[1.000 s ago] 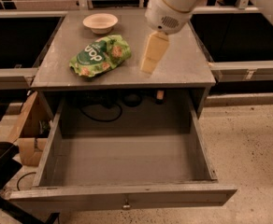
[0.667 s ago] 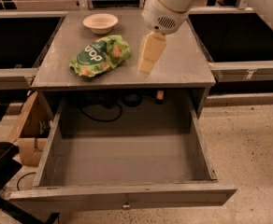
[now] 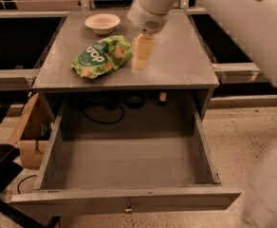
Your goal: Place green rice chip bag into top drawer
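Now, my claw (image 3: 139, 64) hangs over the grey cabinet top (image 3: 181, 56) in the upper middle of the frame, just right of the green rice chip bag (image 3: 102, 56), tips pointing down. It's blurred, but the two fingers are open, seen edge-on as one cream wedge, gripping nothing. The bag lies flat on the top, below a cream bowl (image 3: 102, 23). Lower down, the top drawer (image 3: 129, 163) stands pulled wide open, knob (image 3: 128, 208) at front centre.

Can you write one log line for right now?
green rice chip bag: on countertop | gripper: above countertop, beside it | top drawer: open, empty
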### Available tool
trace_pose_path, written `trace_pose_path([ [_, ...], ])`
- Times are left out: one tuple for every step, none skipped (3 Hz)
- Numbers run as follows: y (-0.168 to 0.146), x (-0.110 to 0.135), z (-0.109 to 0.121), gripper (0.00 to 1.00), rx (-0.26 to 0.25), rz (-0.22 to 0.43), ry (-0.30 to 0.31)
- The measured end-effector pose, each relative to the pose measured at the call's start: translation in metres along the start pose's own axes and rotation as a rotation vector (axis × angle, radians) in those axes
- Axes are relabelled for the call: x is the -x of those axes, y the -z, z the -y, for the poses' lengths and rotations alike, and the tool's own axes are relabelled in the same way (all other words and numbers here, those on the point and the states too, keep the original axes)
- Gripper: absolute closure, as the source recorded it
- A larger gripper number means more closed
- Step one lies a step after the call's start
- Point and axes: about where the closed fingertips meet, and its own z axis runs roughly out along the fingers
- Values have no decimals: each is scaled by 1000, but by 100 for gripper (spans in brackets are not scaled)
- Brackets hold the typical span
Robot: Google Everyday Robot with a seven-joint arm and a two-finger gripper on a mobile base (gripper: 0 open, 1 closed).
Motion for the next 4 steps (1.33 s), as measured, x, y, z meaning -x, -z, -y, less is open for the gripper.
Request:
trace_pose_path([
  [-41, 12, 34, 0, 16, -28, 105],
  [-67, 27, 56, 0, 9, -30, 184],
  [-97, 54, 69, 3, 11, -2, 255],
  [-120, 73, 69, 25, 35, 3, 298],
])
